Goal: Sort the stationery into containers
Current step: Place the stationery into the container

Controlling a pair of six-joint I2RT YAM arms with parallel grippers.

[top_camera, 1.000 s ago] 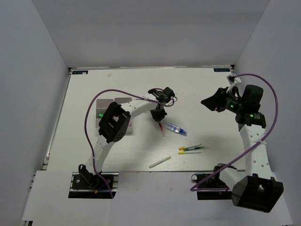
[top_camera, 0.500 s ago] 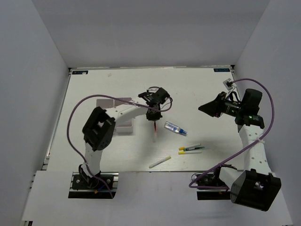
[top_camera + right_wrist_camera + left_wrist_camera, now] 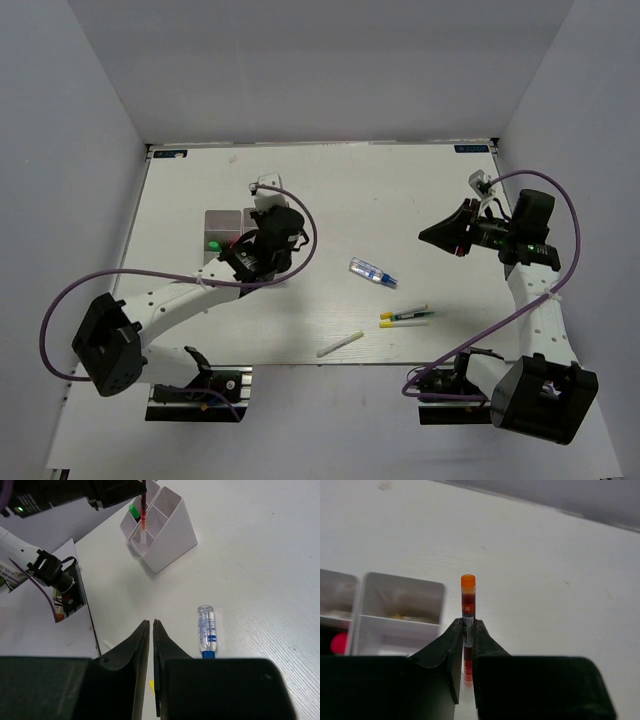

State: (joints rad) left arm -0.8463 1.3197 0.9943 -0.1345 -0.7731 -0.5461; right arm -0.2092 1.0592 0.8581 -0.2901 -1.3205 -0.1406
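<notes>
My left gripper (image 3: 467, 630) is shut on the red pen (image 3: 468, 605), which stands upright with its orange end up. In the right wrist view the pen (image 3: 143, 507) hangs over the white containers (image 3: 167, 537). From above, the left gripper (image 3: 252, 254) sits over the containers (image 3: 222, 220). A green-tipped highlighter (image 3: 133, 511) stands in one bin. My right gripper (image 3: 151, 623) is shut and empty, raised above the table at the right (image 3: 432, 237). The clear-blue tube (image 3: 206, 631) lies just left of its fingers and in the middle of the table (image 3: 372, 272).
Two yellow-capped markers (image 3: 404, 317) lie side by side front right of the tube. A white stick (image 3: 340, 344) lies near the table's front edge. Grey walls close in the table on three sides.
My left arm has swung left from the table's middle, carrying the red pen from beside the tube to over the containers. The right gripper has shifted only slightly.
</notes>
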